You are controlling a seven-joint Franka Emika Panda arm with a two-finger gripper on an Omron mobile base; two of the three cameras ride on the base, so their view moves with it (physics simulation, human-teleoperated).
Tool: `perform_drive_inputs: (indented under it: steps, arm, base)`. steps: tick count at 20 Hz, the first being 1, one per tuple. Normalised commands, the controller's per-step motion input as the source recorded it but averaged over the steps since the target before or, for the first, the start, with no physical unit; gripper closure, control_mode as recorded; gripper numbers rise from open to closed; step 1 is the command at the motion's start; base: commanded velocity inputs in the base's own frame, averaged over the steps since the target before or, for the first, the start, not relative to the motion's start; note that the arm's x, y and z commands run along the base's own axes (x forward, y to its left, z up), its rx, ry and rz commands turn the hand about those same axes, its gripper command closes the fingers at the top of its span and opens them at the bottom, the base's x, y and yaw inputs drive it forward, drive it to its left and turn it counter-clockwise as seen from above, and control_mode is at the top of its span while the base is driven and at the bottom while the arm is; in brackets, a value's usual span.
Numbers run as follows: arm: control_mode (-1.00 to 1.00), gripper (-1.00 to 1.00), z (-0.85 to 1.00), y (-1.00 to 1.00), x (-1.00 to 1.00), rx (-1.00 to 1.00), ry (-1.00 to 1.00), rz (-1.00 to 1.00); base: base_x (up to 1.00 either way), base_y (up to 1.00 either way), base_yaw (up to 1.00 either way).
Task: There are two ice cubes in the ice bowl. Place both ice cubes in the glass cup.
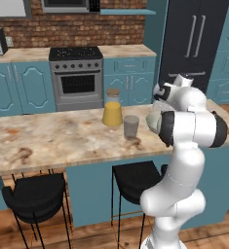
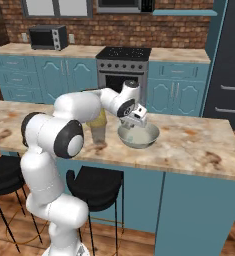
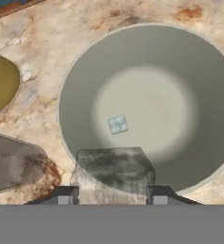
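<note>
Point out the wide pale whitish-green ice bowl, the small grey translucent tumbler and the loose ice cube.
Wide pale whitish-green ice bowl (image 2: 150, 135): right base view, on its outer wall.
Small grey translucent tumbler (image 1: 131, 127): left base view, on its side wall.
Loose ice cube (image 3: 117, 124): hand view, on its top face.

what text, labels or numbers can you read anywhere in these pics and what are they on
None can be read.
The yellow jar, glass cup and ice bowl carry no label or print.
The microwave and the oven may have panel markings, but they are too small and blurred to tell.
The ice cube in the bowl and the one between the gripper fingers are plain.
</note>
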Motion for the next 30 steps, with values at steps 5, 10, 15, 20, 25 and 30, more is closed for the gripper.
perform_drive_inputs:
  steps: [5, 10, 15, 20, 25, 30]
  arm:
    - [-1.00, 1.00, 0.99, 0.74, -0.14, 0.00, -0.01, 0.00]
    - [-1.00, 1.00, 0.39, 0.82, -0.01, -0.01, 0.16, 0.00]
    - [-1.00, 1.00, 0.00, 0.73, 0.00, -0.01, 0.17, 0.00]
    - [-1.00, 1.00, -0.10, 0.26, 0.09, 0.00, 0.05, 0.00]
    - [-1.00, 1.00, -0.39, 0.06, 0.34, 0.00, 0.01, 0.00]
    - [-1.00, 1.00, -0.27, 0.01, 0.28, 0.00, 0.00, 0.00]
  base:
    - [0.00, 0.00, 0.00]
    - [0.00, 0.00, 0.00]
    - [0.00, 0.00, 0.00]
    - [0.00, 0.00, 0.00]
    - [0.00, 0.00, 0.00]
    - [0.00, 0.00, 0.00]
